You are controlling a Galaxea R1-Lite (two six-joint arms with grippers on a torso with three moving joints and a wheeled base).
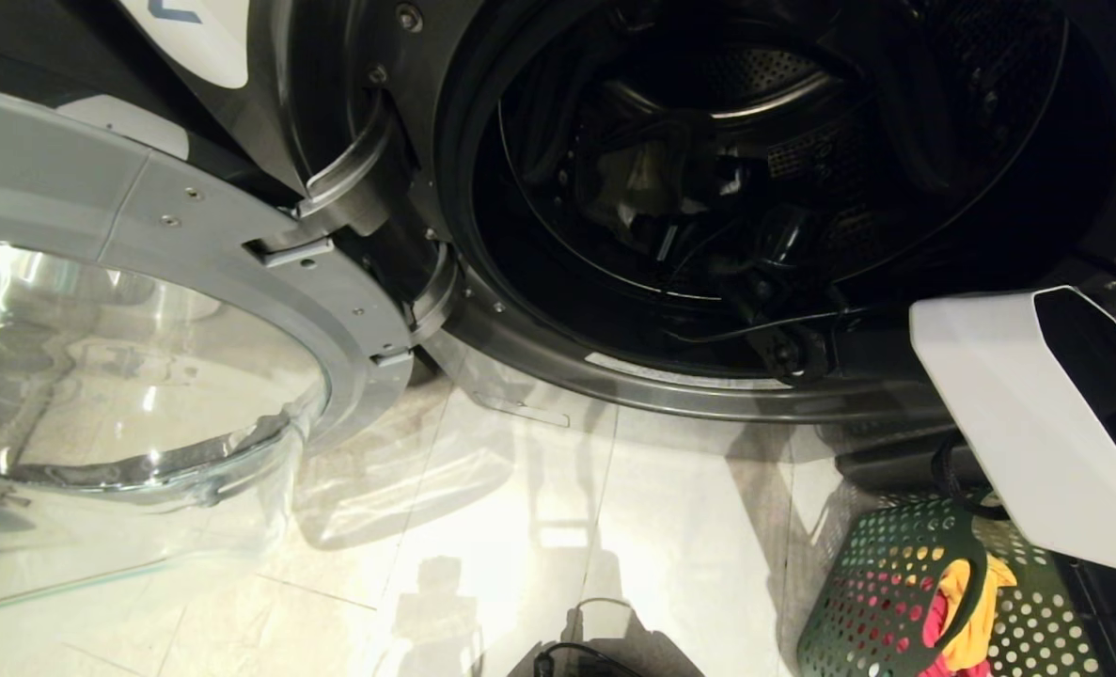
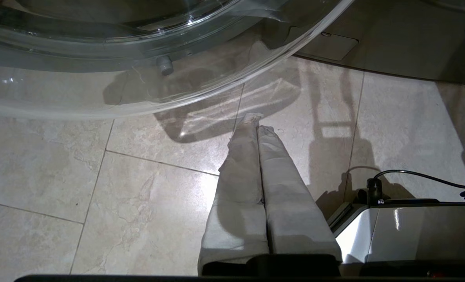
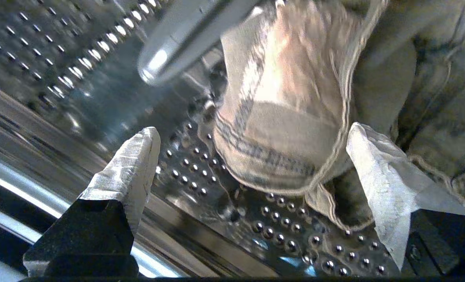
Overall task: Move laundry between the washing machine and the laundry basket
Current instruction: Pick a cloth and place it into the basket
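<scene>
Right end effector [image 3: 252,180], fingers spread wide and empty, sits inside the drum of the washing machine [image 1: 764,188]; the denim jeans [image 3: 295,129] lie directly ahead, their bunched edge between and just beyond the fingertips. The left end effector [image 2: 256,125], closed, hangs over the floor, well apart; the laundry basket [image 1: 896,583] stands beside the machine.

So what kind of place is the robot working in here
Probably a laundry room or laundromat: a front-loading washing machine with its glass door swung open, a green laundry basket holding clothes, and a tiled floor.
</scene>
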